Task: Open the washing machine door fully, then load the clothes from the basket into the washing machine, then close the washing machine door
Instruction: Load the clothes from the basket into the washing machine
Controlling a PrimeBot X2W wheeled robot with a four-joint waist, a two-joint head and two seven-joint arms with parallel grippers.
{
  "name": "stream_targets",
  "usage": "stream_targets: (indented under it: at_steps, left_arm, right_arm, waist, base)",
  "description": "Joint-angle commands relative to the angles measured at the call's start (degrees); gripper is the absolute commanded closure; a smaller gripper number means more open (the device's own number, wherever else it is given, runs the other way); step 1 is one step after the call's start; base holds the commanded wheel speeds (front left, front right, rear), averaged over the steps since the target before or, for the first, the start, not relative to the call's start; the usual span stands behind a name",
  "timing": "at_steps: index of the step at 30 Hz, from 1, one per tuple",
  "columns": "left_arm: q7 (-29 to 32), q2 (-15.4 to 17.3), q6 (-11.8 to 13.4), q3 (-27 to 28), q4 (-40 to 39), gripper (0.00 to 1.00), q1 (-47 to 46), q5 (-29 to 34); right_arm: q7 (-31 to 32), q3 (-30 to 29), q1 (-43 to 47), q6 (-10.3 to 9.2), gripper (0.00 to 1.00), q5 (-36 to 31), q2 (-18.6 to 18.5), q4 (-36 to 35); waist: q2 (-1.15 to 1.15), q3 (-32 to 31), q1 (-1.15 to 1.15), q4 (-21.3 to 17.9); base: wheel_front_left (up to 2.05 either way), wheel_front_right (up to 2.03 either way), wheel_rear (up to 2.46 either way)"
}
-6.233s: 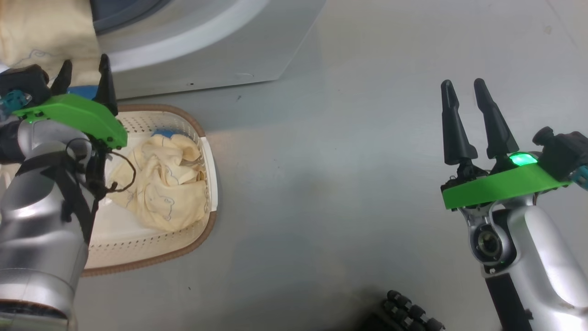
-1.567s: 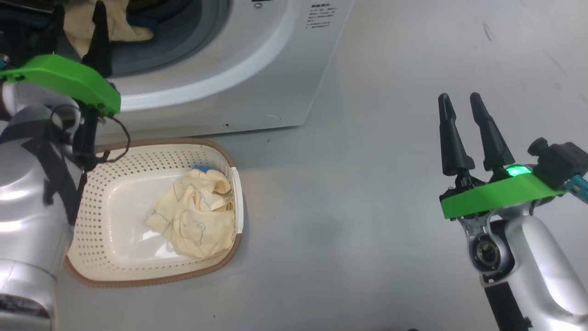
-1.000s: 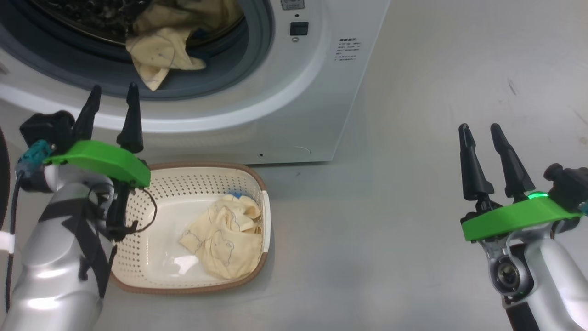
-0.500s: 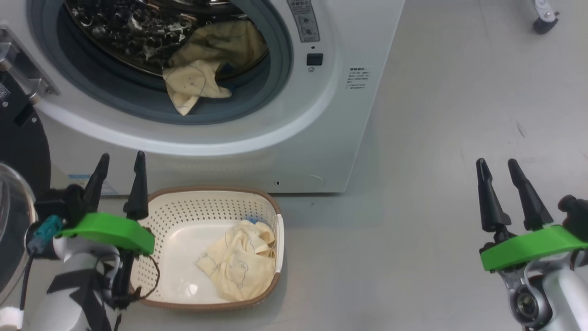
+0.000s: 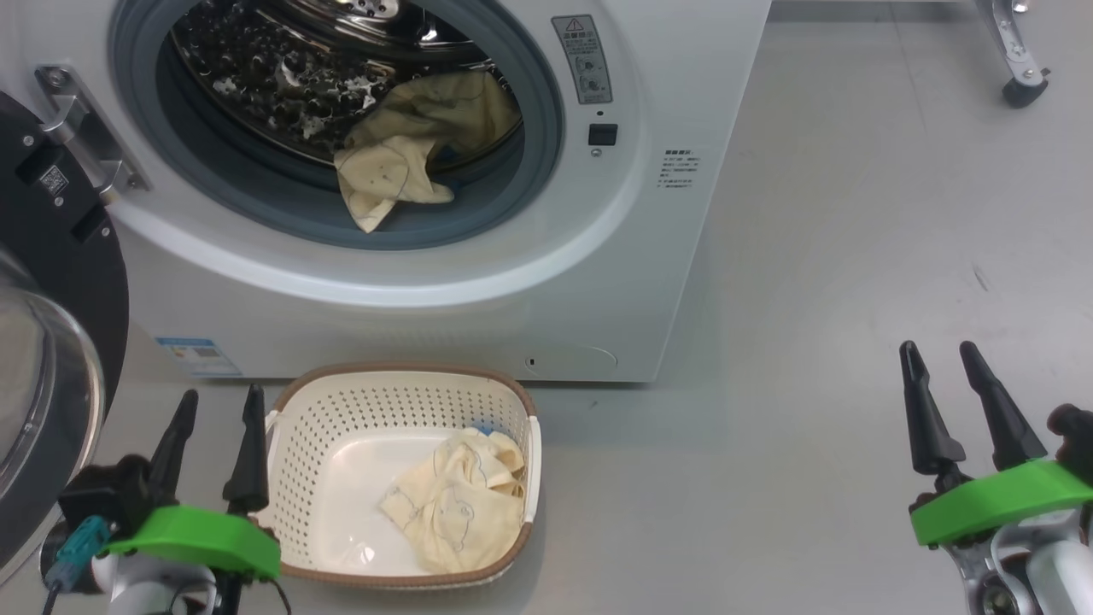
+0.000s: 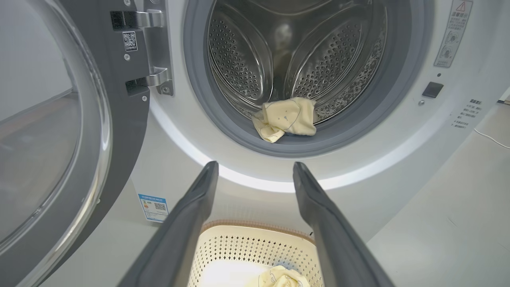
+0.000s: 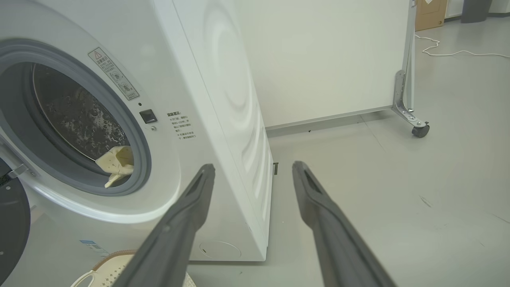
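The white washing machine stands with its round black-rimmed door swung wide to the left. One pale yellow garment hangs over the grey gasket at the drum's mouth. The cream basket sits on the floor before the machine, another yellow garment in its right half. My left gripper is open and empty, just left of the basket. My right gripper is open and empty over bare floor, far right.
Grey floor stretches right of the machine. A white panel on a castor foot stands behind it, with a cable on the floor further back.
The head camera has tilted up, so the drum and open door have come into view. The left gripper has drawn back from the drum to beside the basket, leaving a garment at the drum's mouth.
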Motion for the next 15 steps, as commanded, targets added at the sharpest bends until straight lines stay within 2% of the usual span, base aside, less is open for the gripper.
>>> stream_targets:
  at_steps: [1,6,15]
  left_arm:
    - [-0.6,1.1,0.0,3.1,-2.7,0.00,-0.1,0.8]
    - [-0.6,0.1,0.0,5.4,-6.3,0.00,4.4,1.7]
    - [-0.6,-0.8,0.0,5.7,-7.2,0.00,5.2,1.5]
  right_arm:
    - [-0.4,0.4,-0.4,0.02,0.00,-1.0,-1.9,-1.7]
    - [-0.4,0.2,-0.2,0.02,0.00,-1.8,-2.0,-2.0]
    - [-0.4,-0.3,-0.5,0.02,0.00,-2.5,-1.7,-2.4]
  waist:
    - [0.00,0.1,0.00,-0.1]
    - [0.00,0.7,0.00,-0.4]
    - [0.00,2.1,0.00,-0.6]
  base:
    - [0.00,0.00,0.00]
    - [0.00,0.00,0.00]
    - [0.00,0.00,0.00]
